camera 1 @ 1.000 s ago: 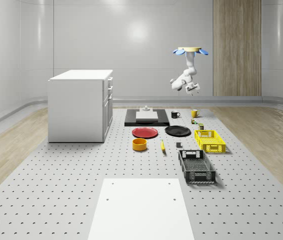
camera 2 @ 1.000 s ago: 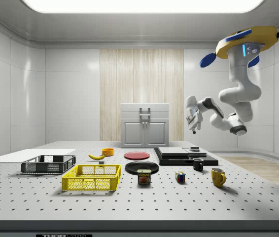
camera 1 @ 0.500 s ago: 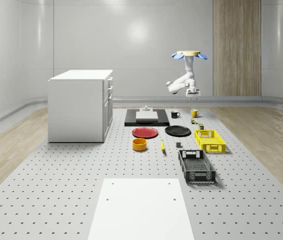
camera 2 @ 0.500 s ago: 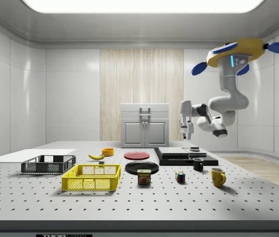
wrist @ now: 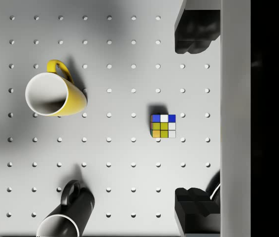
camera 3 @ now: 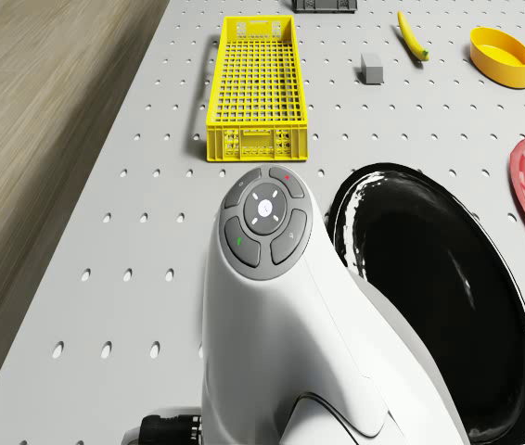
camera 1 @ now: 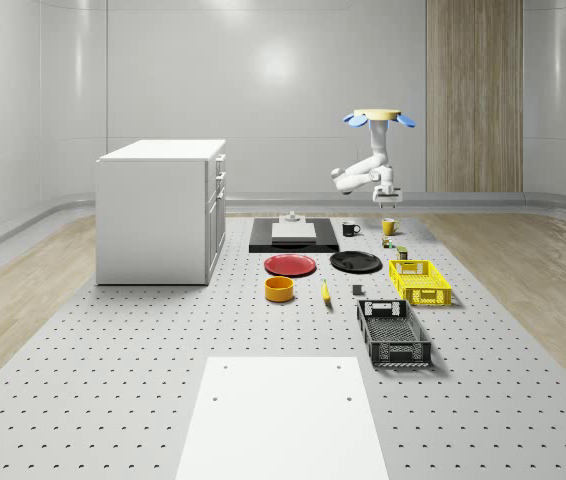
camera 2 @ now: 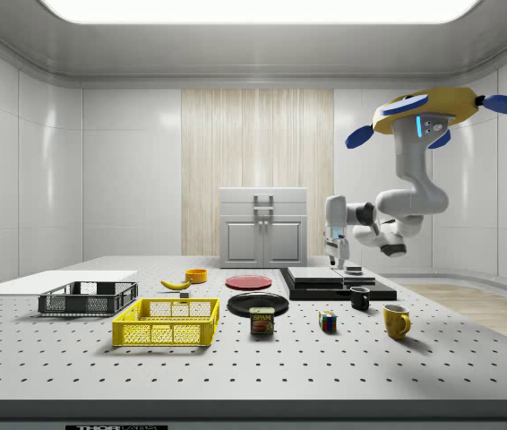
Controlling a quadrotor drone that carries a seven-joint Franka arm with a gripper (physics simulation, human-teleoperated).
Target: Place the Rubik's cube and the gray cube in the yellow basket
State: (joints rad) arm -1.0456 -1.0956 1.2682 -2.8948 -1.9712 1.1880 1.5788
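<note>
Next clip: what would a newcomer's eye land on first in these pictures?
First the drone, hovering high over the table's far end by the black tray, its white arm folded so the gripper points straight down, fingers open. In the wrist view the Rubik's cube lies on the pegboard table below, apart from a yellow mug and a black mug. The yellow basket stands out next, sitting nearer the camera in the whole-scene view.
</note>
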